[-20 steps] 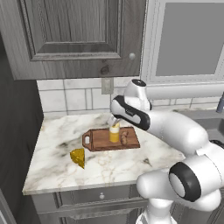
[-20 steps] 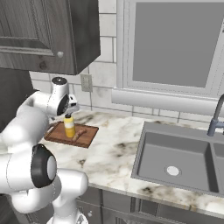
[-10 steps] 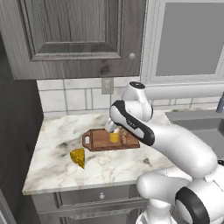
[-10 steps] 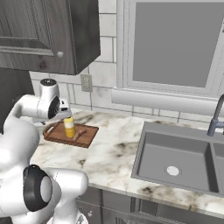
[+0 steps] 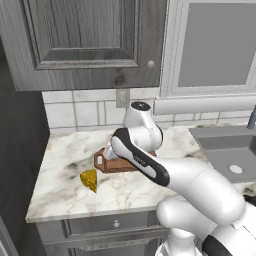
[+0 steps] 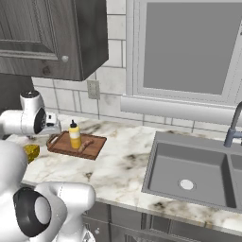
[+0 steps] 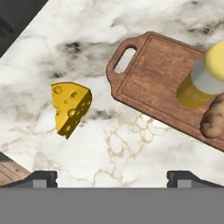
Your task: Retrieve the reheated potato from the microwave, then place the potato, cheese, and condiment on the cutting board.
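The cheese (image 7: 70, 107), a yellow-orange wedge pitted with holes, lies on the marble counter (image 7: 131, 148) off the handle end of the cutting board (image 7: 153, 83), apart from it and toward the counter's front-left part. The reddish-brown cutting board already carries the condiment (image 7: 203, 76) upright and the tan potato (image 7: 213, 118) just beside it. The gripper (image 7: 112, 177) hangs above the counter with its jaws spread wide, holding nothing and touching nothing. In the right base view the condiment's (image 6: 74, 135) dark cap and the potato (image 6: 86, 144) show, and the sink (image 6: 189, 165) lies toward the counter's right end. In the left base view the arm (image 5: 145, 160) covers most of the board (image 5: 107, 162), while the cheese (image 5: 89, 179) sits in plain sight.
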Controlling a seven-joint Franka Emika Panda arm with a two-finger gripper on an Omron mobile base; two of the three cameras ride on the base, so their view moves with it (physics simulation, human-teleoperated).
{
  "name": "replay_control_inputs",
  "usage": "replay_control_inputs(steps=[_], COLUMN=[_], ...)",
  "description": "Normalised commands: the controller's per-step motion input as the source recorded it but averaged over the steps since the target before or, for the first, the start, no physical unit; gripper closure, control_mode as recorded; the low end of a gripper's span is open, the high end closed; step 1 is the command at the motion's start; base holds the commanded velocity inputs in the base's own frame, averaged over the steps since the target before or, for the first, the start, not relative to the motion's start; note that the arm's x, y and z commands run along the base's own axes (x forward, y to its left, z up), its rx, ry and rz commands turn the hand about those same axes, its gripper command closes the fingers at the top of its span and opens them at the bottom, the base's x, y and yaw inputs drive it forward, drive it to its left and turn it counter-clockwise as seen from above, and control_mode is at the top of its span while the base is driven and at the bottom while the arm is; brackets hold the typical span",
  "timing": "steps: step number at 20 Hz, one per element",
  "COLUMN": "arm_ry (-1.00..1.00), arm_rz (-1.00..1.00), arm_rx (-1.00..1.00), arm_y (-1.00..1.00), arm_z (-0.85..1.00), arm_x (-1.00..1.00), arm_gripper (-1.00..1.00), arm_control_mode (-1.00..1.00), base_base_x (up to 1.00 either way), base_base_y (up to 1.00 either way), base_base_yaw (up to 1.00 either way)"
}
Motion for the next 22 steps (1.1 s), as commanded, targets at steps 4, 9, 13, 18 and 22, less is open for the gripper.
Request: replay_control_inputs(steps=[4, 9, 13, 18, 22], arm_ry=[0.1, 0.14, 0.11, 0.02, -0.03], arm_rz=[-0.15, -0.05, 0.0, 0.0, -0.03], arm_rx=[0.0, 0.0, 0.0, -0.01, -0.05], arm_y=[0.53, 0.39, 0.32, 0.36, 0.29], arm_z=[-0.19, -0.14, -0.13, -0.21, -0.36], arm_x=[-0.09, -0.17, -0.07, 0.2, 0.2], arm_gripper=[-1.0, -1.0, -1.0, -1.0, -1.0], arm_control_mode=[-1.0, -1.0, -1.0, -1.0, -1.0], base_base_x=[0.0, 0.0, 0.0, 0.0, 0.0], base_base_y=[0.0, 0.0, 0.0, 0.0, 0.0], base_base_yaw=[0.0, 0.0, 0.0, 0.0, 0.0])
